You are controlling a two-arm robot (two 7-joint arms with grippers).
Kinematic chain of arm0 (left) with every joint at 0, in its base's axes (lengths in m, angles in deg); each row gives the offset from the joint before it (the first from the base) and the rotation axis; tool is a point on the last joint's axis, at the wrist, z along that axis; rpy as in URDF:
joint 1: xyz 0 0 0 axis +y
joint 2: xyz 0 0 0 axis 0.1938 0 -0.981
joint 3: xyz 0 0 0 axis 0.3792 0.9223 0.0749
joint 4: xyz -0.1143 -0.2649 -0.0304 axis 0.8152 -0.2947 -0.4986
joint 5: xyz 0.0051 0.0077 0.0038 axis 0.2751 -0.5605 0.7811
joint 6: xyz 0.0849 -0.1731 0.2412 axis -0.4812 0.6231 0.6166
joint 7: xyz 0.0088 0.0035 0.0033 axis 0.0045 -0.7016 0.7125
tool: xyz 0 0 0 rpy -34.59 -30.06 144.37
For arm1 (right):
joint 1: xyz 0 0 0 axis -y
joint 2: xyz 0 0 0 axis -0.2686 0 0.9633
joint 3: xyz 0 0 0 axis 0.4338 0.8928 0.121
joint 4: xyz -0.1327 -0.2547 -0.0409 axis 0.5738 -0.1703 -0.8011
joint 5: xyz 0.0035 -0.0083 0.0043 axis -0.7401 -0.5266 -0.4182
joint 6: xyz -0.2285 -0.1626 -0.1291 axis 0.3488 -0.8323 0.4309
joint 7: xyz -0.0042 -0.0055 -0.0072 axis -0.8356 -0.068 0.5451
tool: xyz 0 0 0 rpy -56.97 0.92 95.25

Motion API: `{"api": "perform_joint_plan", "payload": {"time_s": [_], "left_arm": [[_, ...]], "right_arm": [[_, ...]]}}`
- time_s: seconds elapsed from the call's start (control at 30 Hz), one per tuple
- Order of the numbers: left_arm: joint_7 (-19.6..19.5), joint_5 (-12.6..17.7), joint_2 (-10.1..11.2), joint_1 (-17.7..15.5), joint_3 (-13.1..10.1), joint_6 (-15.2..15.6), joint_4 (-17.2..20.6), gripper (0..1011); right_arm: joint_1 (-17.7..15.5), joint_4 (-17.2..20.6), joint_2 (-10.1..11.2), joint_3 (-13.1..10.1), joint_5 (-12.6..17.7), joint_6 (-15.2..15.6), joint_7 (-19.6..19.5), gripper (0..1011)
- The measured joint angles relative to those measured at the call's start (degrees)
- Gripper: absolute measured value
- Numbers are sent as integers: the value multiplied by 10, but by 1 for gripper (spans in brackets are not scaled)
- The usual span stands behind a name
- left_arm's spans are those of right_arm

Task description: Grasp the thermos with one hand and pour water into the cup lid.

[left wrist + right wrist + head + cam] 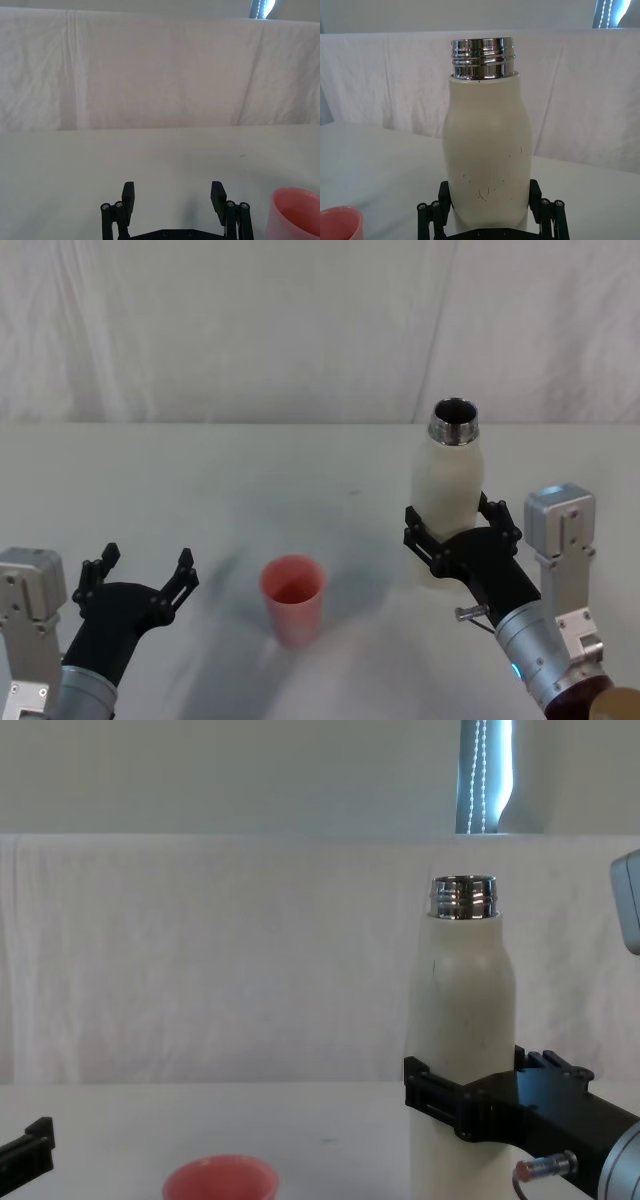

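- The thermos stands upright on the right side of the table, its chrome neck open at the top and uncapped.
- The right gripper reaches forward from the lower right and clasps the lower body of the thermos, one black jaw on each side, pressed against the cream wall; in the right wrist view the bottle fills the space between the jaws.
- In the chest view the gripper sits low on the bottle, its arm level, a small metal plug hanging below.
- The pink cup stands upright to the left of the thermos, apart from it, with bare table between.
- The left gripper hovers at the lower left, jaws spread wide, holding nothing, near the cup but not touching it.
- A white cloth backdrop closes the far edge of the table; the surface ahead and left of the cup lies bare.
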Motion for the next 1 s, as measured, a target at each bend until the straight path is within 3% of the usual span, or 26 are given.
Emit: {"api": "perform_joint_plan", "payload": {"time_s": [1.0], "left_arm": [[0,0,0,0,0,0,0,1001]], "right_arm": [[3,-4,-1,1,3,0,3,951]]}}
